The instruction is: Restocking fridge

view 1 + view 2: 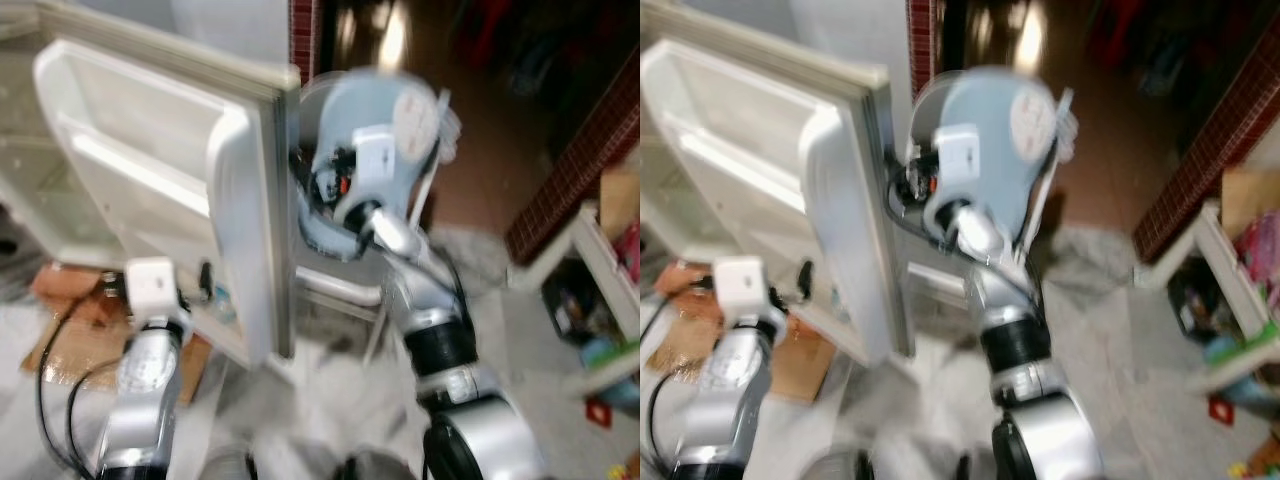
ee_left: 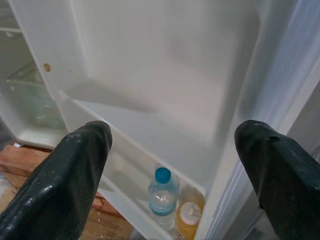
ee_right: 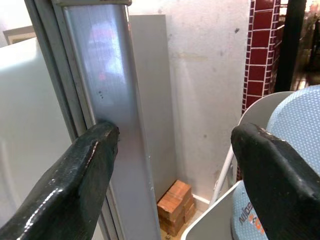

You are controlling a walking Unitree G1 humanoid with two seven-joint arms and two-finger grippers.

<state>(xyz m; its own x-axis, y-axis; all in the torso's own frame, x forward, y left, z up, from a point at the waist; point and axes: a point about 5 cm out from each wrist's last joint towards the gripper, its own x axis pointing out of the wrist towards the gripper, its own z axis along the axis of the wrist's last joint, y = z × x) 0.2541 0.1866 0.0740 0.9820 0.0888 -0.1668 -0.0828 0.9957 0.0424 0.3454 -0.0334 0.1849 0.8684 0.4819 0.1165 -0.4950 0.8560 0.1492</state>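
The white fridge door (image 1: 150, 150) stands swung open, its inner shelves facing me. My left gripper (image 2: 175, 135) is open and points at the door's inside. There a water bottle (image 2: 162, 195) with a blue cap and a yellow bottle (image 2: 189, 220) with a pale cap stand in the lowest door shelf. My right gripper (image 3: 175, 132) is open at the door's silver outer edge (image 3: 107, 100), and one finger (image 3: 85, 165) lies against that edge. Nothing is held in either gripper. The head views are blurred.
A pale blue folding chair (image 1: 390, 130) stands just behind the door, close to my right arm. Bricks (image 3: 175, 205) lie on the floor by the wall. Flat brown cardboard (image 1: 70, 290) lies under the fridge at left. A low white shelf with clutter (image 1: 610, 260) stands at right.
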